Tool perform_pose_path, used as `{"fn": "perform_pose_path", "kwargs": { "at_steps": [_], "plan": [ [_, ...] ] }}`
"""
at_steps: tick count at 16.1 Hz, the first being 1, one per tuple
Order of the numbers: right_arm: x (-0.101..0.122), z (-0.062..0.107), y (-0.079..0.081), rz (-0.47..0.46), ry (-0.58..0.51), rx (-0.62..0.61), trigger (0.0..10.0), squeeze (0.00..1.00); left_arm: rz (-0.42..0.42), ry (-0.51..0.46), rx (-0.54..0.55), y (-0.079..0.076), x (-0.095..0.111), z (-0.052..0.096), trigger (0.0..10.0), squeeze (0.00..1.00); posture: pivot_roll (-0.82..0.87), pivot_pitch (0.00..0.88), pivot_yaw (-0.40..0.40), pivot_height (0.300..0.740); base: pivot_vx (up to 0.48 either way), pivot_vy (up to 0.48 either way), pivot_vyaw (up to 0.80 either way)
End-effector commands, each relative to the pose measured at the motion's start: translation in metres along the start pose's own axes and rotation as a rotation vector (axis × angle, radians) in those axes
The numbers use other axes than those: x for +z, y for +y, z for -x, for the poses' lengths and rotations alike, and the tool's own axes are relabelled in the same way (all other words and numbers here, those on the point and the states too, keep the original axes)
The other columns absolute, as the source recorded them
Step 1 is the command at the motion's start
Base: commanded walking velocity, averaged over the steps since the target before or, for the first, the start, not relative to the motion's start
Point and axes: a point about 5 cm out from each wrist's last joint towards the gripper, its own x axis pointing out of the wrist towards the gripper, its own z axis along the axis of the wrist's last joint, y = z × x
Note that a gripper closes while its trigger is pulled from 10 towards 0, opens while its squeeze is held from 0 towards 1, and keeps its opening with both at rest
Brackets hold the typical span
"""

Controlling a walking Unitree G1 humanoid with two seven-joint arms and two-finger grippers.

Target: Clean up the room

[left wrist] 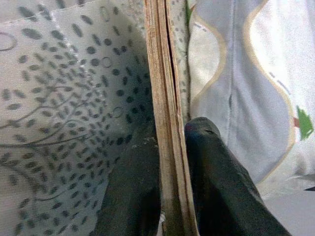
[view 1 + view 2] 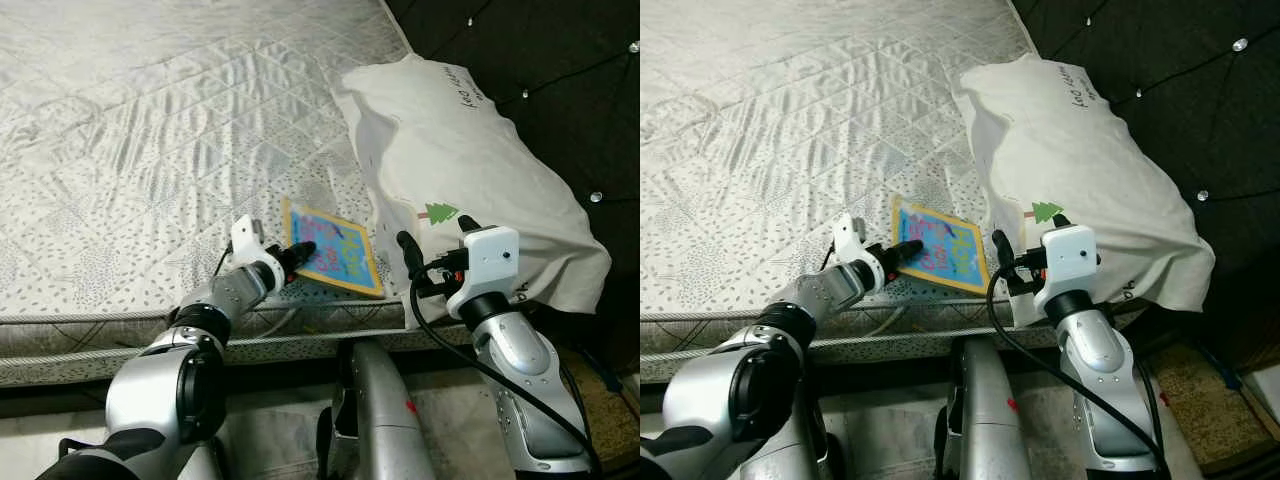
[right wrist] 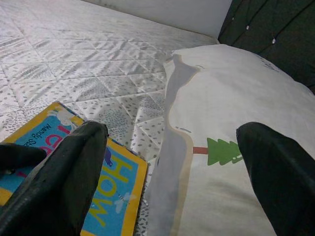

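Note:
A thin picture book (image 2: pixel 335 249) with a yellow border and blue cover is held tilted, its left side raised off the mattress (image 2: pixel 150 130) near its front edge, beside a white pillow (image 2: pixel 460 170). My left gripper (image 2: pixel 298 254) is shut on the book's near left edge; in the left wrist view both black fingers (image 1: pixel 216 187) press the book's edge (image 1: pixel 165 123) between them. My right gripper (image 2: pixel 437 243) stands open at the pillow's front corner, just right of the book. In the right wrist view its fingers (image 3: pixel 64 177) frame the pillow's green tree print (image 3: pixel 221 151) and the book's cover (image 3: pixel 110 191).
The quilted mattress stretches wide to the left and back. A dark tufted headboard (image 2: pixel 540 60) rises behind the pillow. The mattress's front edge (image 2: pixel 100 335) runs just under my arms, with floor (image 2: pixel 600 400) at the lower right.

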Motion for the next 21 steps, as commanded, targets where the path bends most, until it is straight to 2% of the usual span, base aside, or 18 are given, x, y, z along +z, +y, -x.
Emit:
{"fn": "perform_pose_path", "kwargs": {
  "at_steps": [1, 16, 17, 18, 19, 21],
  "plan": [
    [0.003, 0.001, -0.005, 0.018, -0.002, -0.013, 10.0, 0.00, -0.006, 0.014, -0.005, -0.004, -0.001, -0.002, 10.0, 1.00, -0.21, 0.104, -0.124, 0.529, 0.000, 0.000, 0.00],
    [0.003, 0.001, -0.005, 0.018, -0.002, -0.013, 10.0, 0.00, -0.008, 0.006, -0.002, -0.003, 0.001, -0.002, 10.0, 1.00, -0.21, 0.104, -0.124, 0.529, 0.000, 0.000, 0.00],
    [0.005, -0.011, -0.002, 0.004, -0.035, -0.014, 10.0, 0.00, -0.246, -0.051, 0.219, 0.023, 0.036, 0.016, 10.0, 1.00, -0.17, 0.052, -0.101, 0.529, 0.000, 0.000, 0.00],
    [0.004, -0.014, 0.000, -0.005, -0.039, -0.010, 10.0, 0.00, -0.305, -0.093, 0.320, 0.032, 0.046, 0.022, 10.0, 1.00, -0.16, 0.048, -0.098, 0.529, 0.000, 0.000, 0.00],
    [0.003, -0.015, 0.001, -0.011, -0.037, -0.006, 10.0, 0.00, -0.338, -0.120, 0.377, 0.036, 0.052, 0.026, 10.0, 1.00, -0.16, 0.046, -0.097, 0.529, 0.000, 0.000, 0.00],
    [0.001, -0.018, 0.004, -0.036, -0.033, 0.006, 10.0, 0.00, -0.356, -0.132, 0.399, 0.041, 0.055, 0.030, 10.0, 1.00, -0.13, 0.037, -0.093, 0.529, 0.000, 0.000, 0.00]
  ]
}}
